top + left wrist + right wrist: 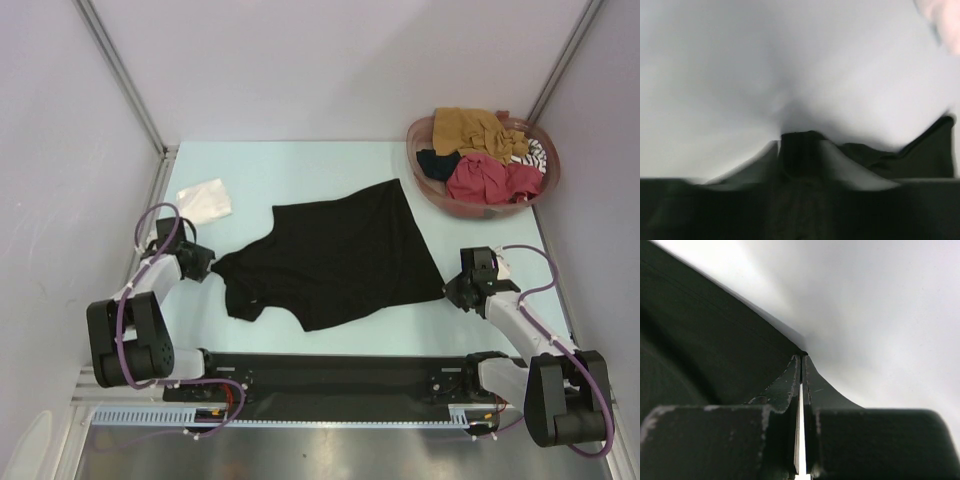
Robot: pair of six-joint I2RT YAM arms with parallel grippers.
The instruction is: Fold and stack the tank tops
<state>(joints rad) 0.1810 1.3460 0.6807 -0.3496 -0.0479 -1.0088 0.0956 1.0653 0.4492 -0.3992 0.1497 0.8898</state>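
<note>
A large black tank top point(340, 250) lies spread flat in the middle of the table. My left gripper point(208, 265) is at its left strap end; in the left wrist view the fingers point(840, 162) close on a bunch of black cloth point(801, 150). My right gripper point(450, 288) is at the garment's right corner. In the right wrist view its jaws stand shut, tips point(802, 356) pinching the edge of the black cloth point(700, 340). A folded white tank top point(203, 200) lies at the back left.
At the back right stands a round reddish-brown basket point(470, 208) holding mustard point(475, 130), red point(490, 178) and striped point(537, 152) tank tops. Grey walls with metal rails close in the table on three sides.
</note>
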